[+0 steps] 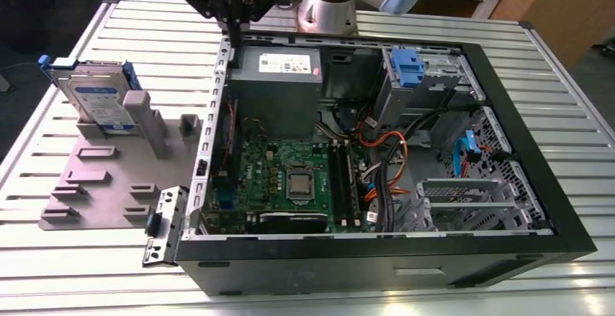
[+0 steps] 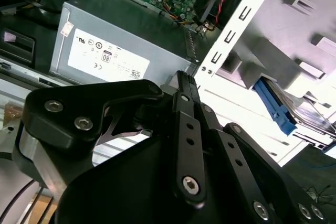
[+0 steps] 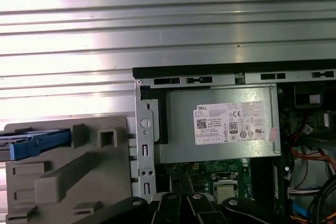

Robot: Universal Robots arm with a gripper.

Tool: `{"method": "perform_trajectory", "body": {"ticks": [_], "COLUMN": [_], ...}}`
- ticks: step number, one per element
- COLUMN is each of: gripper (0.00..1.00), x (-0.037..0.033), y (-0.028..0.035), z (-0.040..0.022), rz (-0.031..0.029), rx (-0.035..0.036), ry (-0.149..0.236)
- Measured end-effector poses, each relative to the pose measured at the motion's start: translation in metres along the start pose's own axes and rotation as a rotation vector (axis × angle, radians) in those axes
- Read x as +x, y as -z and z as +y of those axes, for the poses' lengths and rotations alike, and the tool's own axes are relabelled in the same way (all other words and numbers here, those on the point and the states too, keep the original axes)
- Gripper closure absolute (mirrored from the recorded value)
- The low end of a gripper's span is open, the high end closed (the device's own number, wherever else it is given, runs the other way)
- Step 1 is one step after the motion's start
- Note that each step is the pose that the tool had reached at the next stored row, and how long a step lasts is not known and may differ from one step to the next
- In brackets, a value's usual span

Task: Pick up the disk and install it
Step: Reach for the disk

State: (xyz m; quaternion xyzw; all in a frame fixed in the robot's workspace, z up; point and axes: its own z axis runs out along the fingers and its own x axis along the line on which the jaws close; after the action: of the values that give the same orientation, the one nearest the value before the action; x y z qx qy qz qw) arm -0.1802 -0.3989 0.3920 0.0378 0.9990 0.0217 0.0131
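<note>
The disk (image 1: 96, 100) stands upright on edge in a slot of the grey fixture (image 1: 106, 179) at the exterior view's left, its white-and-blue label facing out and its blue carrier rail around it. Its blue rail (image 2: 273, 103) shows in the second wrist view, and the blue rail (image 3: 37, 142) also shows in the first wrist view. My gripper (image 1: 233, 22) hangs above the back left corner of the open computer case (image 1: 538, 114), well apart from the disk. Its black fingers (image 2: 184, 108) meet at the tips with nothing between them.
Inside the case lie a grey power supply (image 1: 279, 78) with a white sticker, a green motherboard (image 1: 288, 179), cables and a drive bay holding a small blue clip (image 1: 407, 68). Everything rests on a slatted metal table (image 1: 96, 273). A metal bracket (image 1: 163, 222) lies at the case's front left.
</note>
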Motion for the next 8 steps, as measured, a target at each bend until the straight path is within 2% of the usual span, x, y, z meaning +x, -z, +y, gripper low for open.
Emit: {"method": "perform_trajectory", "body": {"ticks": [8], "gripper": [0.89], "x": [0.0106], "y": [-0.0002], "z": [-0.0008], "rz": [-0.0001], "rx": [0.0], "ry": [0.0]}}
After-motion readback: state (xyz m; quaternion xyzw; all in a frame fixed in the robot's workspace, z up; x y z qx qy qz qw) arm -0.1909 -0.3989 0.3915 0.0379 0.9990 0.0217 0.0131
